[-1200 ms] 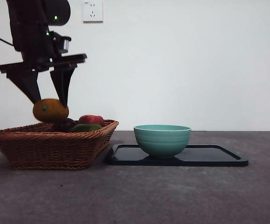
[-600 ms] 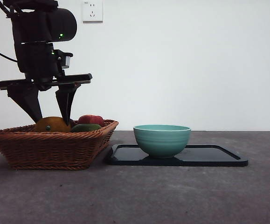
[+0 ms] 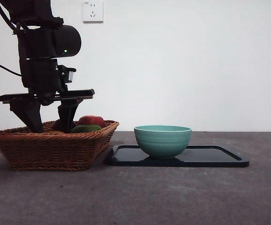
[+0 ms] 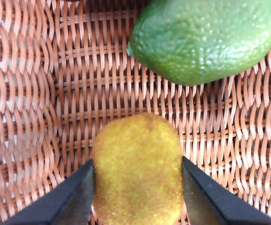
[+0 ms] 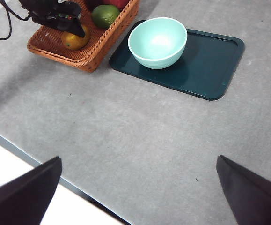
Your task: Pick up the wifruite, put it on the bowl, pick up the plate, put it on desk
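The wifruite (image 4: 137, 168), an orange-tan fruit, lies on the floor of the wicker basket (image 3: 51, 150). My left gripper (image 4: 137, 197) is down in the basket, shut on the fruit, one jaw pressed against each of its sides. In the front view the left gripper (image 3: 51, 124) dips behind the basket rim and only the top of the fruit shows. The right wrist view shows the fruit (image 5: 74, 41) under that arm. The mint-green bowl (image 3: 163, 139) stands empty on a dark tray (image 3: 219, 157), to the right of the basket on the desk (image 3: 172, 197). My right gripper (image 5: 137, 187) is open and empty, high above the desk.
A green fruit (image 4: 205, 37) lies close beside the wifruite in the basket. A red fruit (image 3: 92, 120) lies beyond it. The desk's front edge (image 5: 27, 157) shows in the right wrist view. A wall socket (image 3: 92, 11) is on the white back wall.
My left gripper has come down with the wifruite from above the basket rim into the basket. The fruit now rests on the basket floor. The bowl and the tray have not moved.
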Robot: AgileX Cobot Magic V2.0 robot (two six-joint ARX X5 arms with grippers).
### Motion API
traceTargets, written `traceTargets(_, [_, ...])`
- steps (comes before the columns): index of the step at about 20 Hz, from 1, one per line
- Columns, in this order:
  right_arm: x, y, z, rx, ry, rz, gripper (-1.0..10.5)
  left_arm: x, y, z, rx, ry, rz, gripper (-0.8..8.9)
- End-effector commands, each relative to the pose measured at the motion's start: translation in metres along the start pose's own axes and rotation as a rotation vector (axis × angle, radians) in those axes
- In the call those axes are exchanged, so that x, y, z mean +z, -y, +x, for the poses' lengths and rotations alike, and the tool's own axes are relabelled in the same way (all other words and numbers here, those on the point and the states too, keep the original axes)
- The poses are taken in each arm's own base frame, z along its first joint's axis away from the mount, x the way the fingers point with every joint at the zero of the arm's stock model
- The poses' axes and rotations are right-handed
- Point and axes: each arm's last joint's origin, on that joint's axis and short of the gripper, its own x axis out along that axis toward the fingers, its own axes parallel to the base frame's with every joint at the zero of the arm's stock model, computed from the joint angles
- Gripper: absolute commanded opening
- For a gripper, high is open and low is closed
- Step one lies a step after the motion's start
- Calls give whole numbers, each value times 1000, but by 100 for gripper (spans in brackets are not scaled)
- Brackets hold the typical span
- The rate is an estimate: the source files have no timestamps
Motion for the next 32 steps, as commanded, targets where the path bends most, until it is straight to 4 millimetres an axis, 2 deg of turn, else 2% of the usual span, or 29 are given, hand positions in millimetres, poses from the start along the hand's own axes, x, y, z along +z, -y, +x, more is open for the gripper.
traceTargets(1, [2,-1,-1,10,11,6,556,2,3,8,4,-2,7,235])
traceTargets(4, [2,-1,-1,10,11,6,556,4,3,3,-2,12,8,525])
traceTargets(5, [2,-1,-1,10,11,6,556,4,3,-2,-6,23,11,581])
traceTargets(6, [2,-1,-1,10,11,6,556,4,3,-9,-13,40,13,596])
traceTargets(9, [2,-1,-1,10,12,5,556,2,2,-42,-35,103,34,595])
traceTargets(13, [2,-1,-1,9,14,5,556,-14,-1,-105,-88,196,77,595])
traceTargets(17, [2,-1,-1,10,16,5,556,-49,-3,-174,-236,285,158,594])
traceTargets(22, [3,-1,-1,11,20,5,556,-110,-14,-249,-406,433,431,594])
traceTargets(26, [3,-1,-1,11,21,4,556,-155,-33,-283,-454,500,558,594])
traceTargets(28, [3,-1,-1,11,21,4,556,-170,-41,-292,-467,520,570,594])
traceTargets(32, [3,-1,-1,11,20,4,556,-193,-50,-304,-617,526,619,594])
